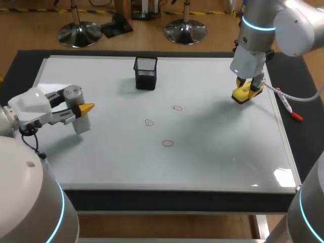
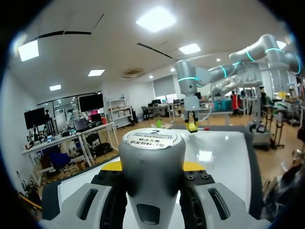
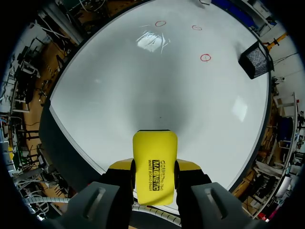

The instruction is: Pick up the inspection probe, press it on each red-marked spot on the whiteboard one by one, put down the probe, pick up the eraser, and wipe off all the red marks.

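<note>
Head view: the left end effector [image 1: 83, 109] grasps the probe [image 1: 74, 93] at the whiteboard's [image 1: 202, 162] nine o'clock; the right end effector [image 1: 248, 91] grasps the eraser [image 1: 243, 95] at two o'clock; three red marks [image 1: 167, 143] lie mid-board. Left wrist: probe clamped from both sides. Right wrist: eraser clamped, marks ahead.

Black mesh cup [image 1: 146, 73] stands upright; red-capped marker [image 1: 286, 104] lies well apart.

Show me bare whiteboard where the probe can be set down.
Free: the near strip of whiteboard this side of the red marks, and the stretch between the probe and the marks. Crowded: around the mesh cup and the eraser.
</note>
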Controlling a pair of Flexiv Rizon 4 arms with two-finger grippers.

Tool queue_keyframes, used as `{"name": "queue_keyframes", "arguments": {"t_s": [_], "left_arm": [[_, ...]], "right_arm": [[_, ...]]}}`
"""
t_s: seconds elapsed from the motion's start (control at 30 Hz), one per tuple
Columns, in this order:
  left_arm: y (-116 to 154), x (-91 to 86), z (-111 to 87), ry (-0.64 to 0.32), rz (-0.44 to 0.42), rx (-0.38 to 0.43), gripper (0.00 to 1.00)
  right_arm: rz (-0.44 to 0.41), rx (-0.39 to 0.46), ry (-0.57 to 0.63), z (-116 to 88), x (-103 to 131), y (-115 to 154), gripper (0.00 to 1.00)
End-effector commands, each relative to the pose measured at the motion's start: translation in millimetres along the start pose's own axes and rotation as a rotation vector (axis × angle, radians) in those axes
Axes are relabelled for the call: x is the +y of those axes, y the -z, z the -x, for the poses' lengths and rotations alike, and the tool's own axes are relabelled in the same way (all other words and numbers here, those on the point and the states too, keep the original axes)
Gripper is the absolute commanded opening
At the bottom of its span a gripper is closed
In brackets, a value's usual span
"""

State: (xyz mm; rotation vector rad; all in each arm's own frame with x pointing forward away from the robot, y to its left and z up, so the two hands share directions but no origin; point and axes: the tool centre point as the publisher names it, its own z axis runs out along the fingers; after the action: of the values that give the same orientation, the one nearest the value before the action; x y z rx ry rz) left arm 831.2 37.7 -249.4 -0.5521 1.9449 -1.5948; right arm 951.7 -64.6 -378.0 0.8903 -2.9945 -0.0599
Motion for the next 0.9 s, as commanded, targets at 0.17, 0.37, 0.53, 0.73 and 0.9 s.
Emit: {"name": "queue_keyframes", "arguments": {"t_s": [0.17, 0.37, 0.53, 0.73, 0.9], "left_arm": [[35.6, -0.7, 0.6, 0.002, -0.01, -0.121, 0.0], [44.6, -0.1, 5.6, 0.002, -0.014, -0.15, 0.0], [45.4, -0.6, 7.5, 0.0, -0.014, -0.152, 0.0], [45.7, -1.3, 8.5, 0.002, -0.021, -0.153, 0.0], [45.7, -1.3, 8.5, 0.002, -0.021, -0.153, 0.0]], "right_arm": [[-0.002, 0.002, 0.001, -0.1, -0.5, 0.9, 0.0], [-0.002, 0.002, 0.001, -0.1, -0.5, 0.9, 0.0], [-0.002, 0.002, 0.001, -0.1, -0.5, 0.9, 0.0], [-0.002, 0.002, 0.001, -0.1, -0.5, 0.9, 0.0], [-0.002, 0.002, 0.001, -0.1, -0.5, 0.9, 0.0]]}}
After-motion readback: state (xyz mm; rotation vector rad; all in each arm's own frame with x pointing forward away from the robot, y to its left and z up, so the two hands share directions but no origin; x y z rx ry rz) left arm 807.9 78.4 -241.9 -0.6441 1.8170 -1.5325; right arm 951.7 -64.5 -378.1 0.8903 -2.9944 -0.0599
